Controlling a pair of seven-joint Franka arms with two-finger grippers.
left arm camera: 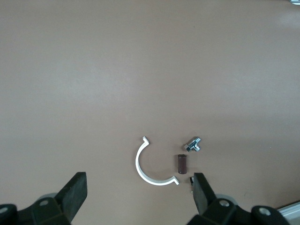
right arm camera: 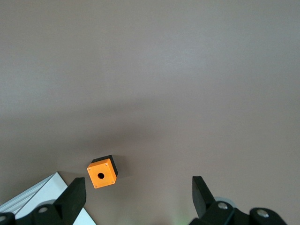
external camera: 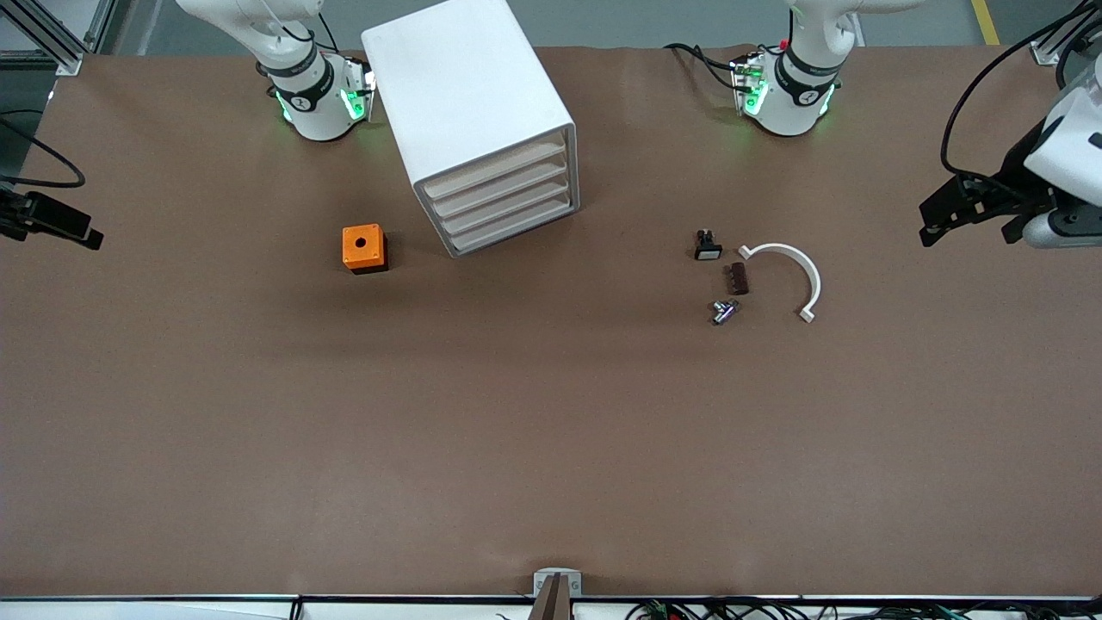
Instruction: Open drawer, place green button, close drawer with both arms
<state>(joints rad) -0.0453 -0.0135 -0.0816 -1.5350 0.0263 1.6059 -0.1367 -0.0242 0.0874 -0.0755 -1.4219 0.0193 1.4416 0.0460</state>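
The white four-drawer cabinet [external camera: 469, 103] stands at the back of the table with all its drawers shut. The drawer [external camera: 506, 210] is third from its top. The button [external camera: 724, 311] [left arm camera: 193, 144], a tiny shiny piece with a bluish body, lies on the brown table toward the left arm's end. My left gripper [external camera: 964, 226] [left arm camera: 139, 180] hangs open and empty high over the table at that end. My right gripper [external camera: 60, 222] [right arm camera: 138, 187] hangs open and empty over the right arm's end. A corner of the cabinet [right arm camera: 37, 197] shows in the right wrist view.
An orange cube with a hole [external camera: 363, 248] [right arm camera: 101, 174] sits beside the cabinet toward the right arm's end. A black white-faced button [external camera: 708, 245], a small brown block [external camera: 738, 278] [left arm camera: 182, 163] and a white half-ring [external camera: 796, 275] [left arm camera: 146, 169] lie close to the button.
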